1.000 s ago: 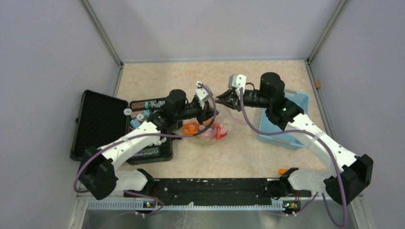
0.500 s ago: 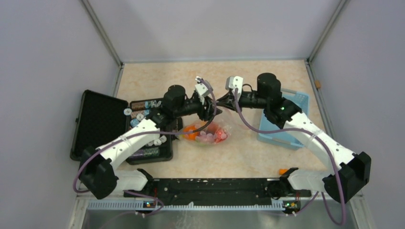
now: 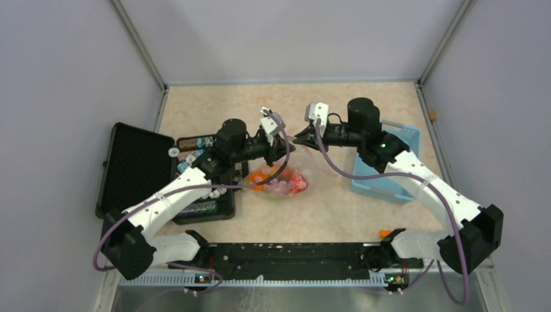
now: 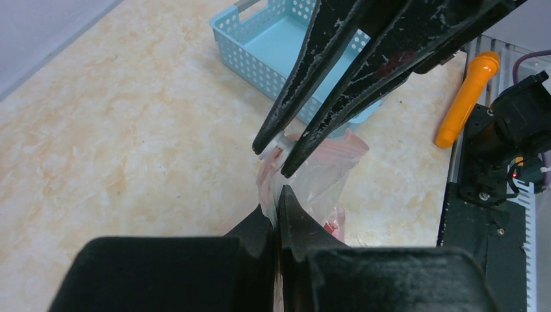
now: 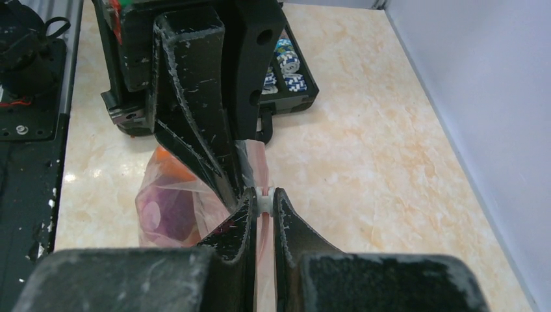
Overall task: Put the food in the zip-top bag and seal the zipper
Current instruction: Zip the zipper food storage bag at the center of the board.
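Zip-top bag (image 3: pixel 294 170): mid-table, food (image 3: pixel 281 185) inside. Black case (image 3: pixel 133 166) at far left. Left gripper (image 4: pixel 278 197): pinched tight on the zipper (image 4: pixel 265 177) strip. Right gripper (image 5: pixel 262 195): narrow, clamping the white slider (image 4: pixel 274 145). Blue basket (image 3: pixel 373 188) at far right.

Looking from above, you cannot separate the food (image 3: pixel 281 186) inside the zip-top bag (image 3: pixel 304 174); it shows only as orange, pink and red blobs. The bag's top edge is lost between the left hand (image 3: pixel 284 146) and the right hand (image 3: pixel 297 138). In the right wrist view only a short stretch of the zipper (image 5: pixel 258 162) shows, and the left hand blocks most of the black case (image 5: pixel 295 84). In the left wrist view, the right hand's 2 fingers (image 4: pixel 305 71) cover part of the blue basket (image 4: pixel 260 45), which the top edge also cuts.
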{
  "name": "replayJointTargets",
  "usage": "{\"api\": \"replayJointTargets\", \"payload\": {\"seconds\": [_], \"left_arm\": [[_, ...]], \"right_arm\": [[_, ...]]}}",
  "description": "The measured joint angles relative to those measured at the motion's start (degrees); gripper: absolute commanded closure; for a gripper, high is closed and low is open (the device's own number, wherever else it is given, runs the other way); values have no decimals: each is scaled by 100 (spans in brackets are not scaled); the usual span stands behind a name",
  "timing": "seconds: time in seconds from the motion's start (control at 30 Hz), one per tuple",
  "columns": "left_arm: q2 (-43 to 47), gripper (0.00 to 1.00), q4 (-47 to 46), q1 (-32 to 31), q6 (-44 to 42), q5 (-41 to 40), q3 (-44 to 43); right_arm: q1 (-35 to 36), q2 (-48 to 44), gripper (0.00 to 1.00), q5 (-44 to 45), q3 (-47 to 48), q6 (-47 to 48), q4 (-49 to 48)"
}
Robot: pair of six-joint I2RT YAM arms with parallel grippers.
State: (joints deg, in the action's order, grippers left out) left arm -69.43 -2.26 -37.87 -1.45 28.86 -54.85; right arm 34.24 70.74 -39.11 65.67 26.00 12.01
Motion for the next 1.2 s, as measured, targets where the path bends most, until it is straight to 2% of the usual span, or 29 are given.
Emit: {"api": "replayJointTargets", "payload": {"seconds": [0.23, 0.57, 1.2], "left_arm": [[79, 100, -306, 0, 48, 13, 192], [103, 100, -752, -17, 358, -516, 398], [146, 100, -872, -28, 369, -627, 538]], "right_arm": [[0, 26, 100, -87, 20, 140, 87], [0, 116, 100, -131, 267, 553, 560], [0, 216, 100, 24, 269, 597, 566]]}}
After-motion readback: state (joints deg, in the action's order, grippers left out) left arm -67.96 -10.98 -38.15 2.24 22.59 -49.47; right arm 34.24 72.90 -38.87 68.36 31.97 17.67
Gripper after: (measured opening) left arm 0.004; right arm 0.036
